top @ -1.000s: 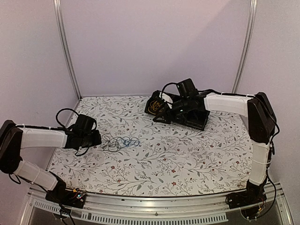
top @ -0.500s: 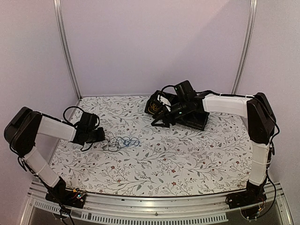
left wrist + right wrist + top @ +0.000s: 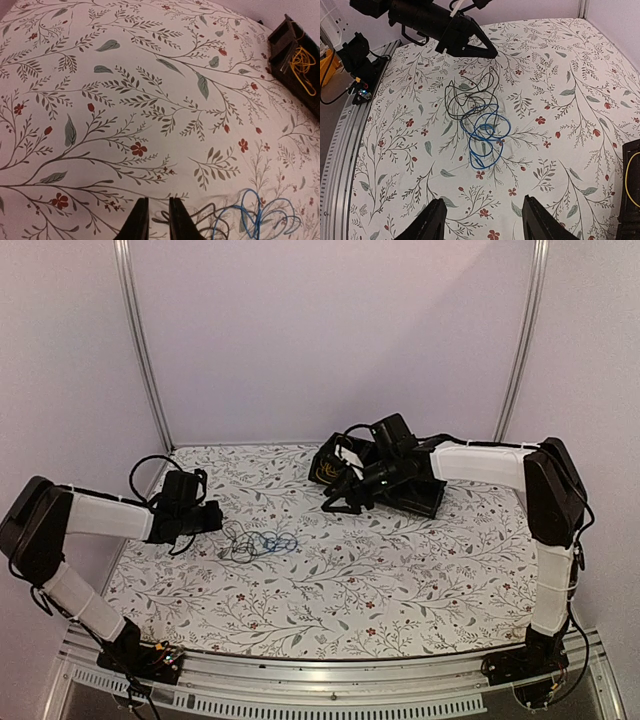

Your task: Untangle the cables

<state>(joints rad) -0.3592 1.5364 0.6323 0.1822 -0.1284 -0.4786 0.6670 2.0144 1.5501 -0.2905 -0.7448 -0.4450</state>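
Observation:
A tangle of thin cables lies on the flowered cloth left of centre: a blue cable [image 3: 275, 542] [image 3: 487, 137] [image 3: 260, 215] looped through a black cable [image 3: 240, 540] [image 3: 465, 97] [image 3: 200, 220]. My left gripper [image 3: 217, 518] [image 3: 155, 212] [image 3: 492, 52] sits low at the black cable's left end. Its jaws stand a narrow gap apart, and a bit of black cable shows in that gap; I cannot tell if they touch it. My right gripper [image 3: 338, 502] [image 3: 489, 220] hovers open and empty, well to the right of the tangle. A yellow-orange cable [image 3: 325, 470] [image 3: 302, 62] lies in the black tray [image 3: 318, 455] [image 3: 280, 37].
The tray stands at the back centre under the right arm, with a second black box [image 3: 425, 498] beside it. A metal rail [image 3: 330, 668] [image 3: 345, 150] runs along the near edge. Upright posts [image 3: 140, 340] stand at the back corners.
The left gripper's jaws have narrowed and it has shifted slightly toward the back at the tangle's left end, its elbow swinging. The right gripper edged a little. The cables lie as before.

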